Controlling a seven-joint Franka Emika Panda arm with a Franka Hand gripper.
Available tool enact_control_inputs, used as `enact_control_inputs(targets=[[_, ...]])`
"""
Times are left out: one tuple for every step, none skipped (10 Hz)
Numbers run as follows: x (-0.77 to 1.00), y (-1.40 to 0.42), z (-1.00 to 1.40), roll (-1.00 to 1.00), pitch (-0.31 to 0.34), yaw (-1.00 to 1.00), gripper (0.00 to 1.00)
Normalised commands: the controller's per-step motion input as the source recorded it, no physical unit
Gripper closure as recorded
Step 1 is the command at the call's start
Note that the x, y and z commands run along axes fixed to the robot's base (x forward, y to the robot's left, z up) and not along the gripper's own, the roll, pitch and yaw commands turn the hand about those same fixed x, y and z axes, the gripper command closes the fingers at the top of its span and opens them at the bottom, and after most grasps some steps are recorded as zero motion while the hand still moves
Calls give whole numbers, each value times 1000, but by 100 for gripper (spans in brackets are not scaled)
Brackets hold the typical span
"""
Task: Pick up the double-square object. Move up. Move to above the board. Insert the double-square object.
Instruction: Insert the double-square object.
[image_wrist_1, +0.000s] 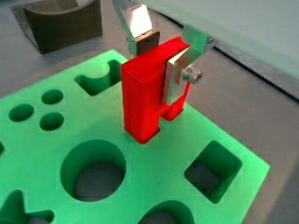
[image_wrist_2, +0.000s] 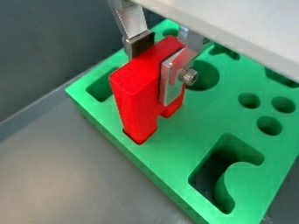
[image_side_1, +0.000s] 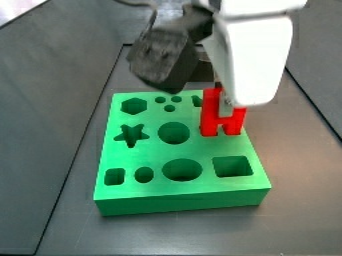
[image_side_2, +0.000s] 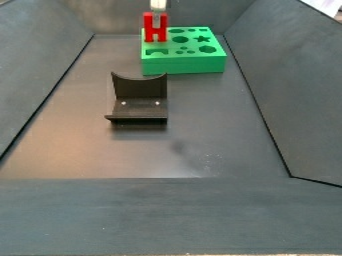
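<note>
The double-square object (image_wrist_1: 142, 96) is a bright red piece that stands upright on the green board (image_wrist_1: 152, 175), near one edge. Its two prong ends seem to sit a little way into a cut-out. My gripper (image_wrist_1: 162, 70) is shut on its upper part. One silver finger (image_wrist_1: 176, 74) lies flat on the near face, and the other finger's dark pad (image_wrist_1: 146, 39) presses the far face. It looks the same in the other wrist view: gripper (image_wrist_2: 156, 70), piece (image_wrist_2: 138, 96), board (image_wrist_2: 163, 153). Both side views show the red piece (image_side_1: 214, 115) (image_side_2: 156, 28) on the board (image_side_1: 207, 150) (image_side_2: 187, 62).
The dark fixture (image_side_2: 138, 98) stands on the grey floor in front of the board, and it also shows in a wrist view (image_wrist_1: 59, 26). Sloping grey walls (image_side_2: 54, 90) close in the floor on both sides. The board's other cut-outs, such as a star (image_side_1: 130, 135) and circles, hold nothing.
</note>
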Motion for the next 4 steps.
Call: enact_control_inputs(targets=[[0, -160, -677, 229, -193, 40, 100], [-294, -163, -97, 149, -257, 51, 100], [20, 0, 0, 0, 16, 0, 100], [0, 0, 0, 0, -10, 0, 100]])
